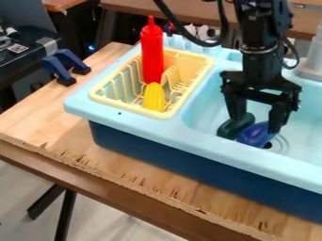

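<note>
Two toys lay in the light-blue sink point(207, 141), my gripper point(256, 126) right over them!
Jaws spread, I had the dark green toy point(232, 128) beside the blue toy point(253, 137), close to the drain point(277, 145); pinching there, I reckoned, could have wedged both or squeezed the rounded blue one loose.

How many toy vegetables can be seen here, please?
3: a yellow corn in the drying rack, and a dark green one and a purple-blue one in the sink, by the claw. More may be hidden.
</note>
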Available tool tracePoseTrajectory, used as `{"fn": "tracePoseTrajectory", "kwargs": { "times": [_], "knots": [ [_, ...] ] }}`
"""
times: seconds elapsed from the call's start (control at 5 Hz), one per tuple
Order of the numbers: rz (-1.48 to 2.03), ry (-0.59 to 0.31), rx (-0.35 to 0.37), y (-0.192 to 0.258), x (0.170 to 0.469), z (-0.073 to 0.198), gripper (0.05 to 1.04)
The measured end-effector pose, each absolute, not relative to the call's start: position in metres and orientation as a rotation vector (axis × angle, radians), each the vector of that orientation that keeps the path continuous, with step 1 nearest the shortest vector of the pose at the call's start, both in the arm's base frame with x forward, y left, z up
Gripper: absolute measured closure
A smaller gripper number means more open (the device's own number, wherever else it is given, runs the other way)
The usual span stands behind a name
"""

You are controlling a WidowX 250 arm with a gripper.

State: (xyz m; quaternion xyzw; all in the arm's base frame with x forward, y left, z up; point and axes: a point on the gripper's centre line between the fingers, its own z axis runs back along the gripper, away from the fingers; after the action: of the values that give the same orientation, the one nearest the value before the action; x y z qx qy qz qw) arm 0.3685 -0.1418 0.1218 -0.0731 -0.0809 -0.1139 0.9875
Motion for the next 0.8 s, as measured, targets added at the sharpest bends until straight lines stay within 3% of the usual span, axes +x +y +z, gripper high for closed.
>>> {"fn": "tracePoseTrajectory", "kwargs": {
  "times": [0.4, 0.8],
  "knots": [
    [-0.249, -0.128, -0.149, -0.147, 0.367, 0.109, 0.133],
    [-0.229, -0.137, -0.16, -0.154, 0.367, 0.099, 0.486]
  ]
}}
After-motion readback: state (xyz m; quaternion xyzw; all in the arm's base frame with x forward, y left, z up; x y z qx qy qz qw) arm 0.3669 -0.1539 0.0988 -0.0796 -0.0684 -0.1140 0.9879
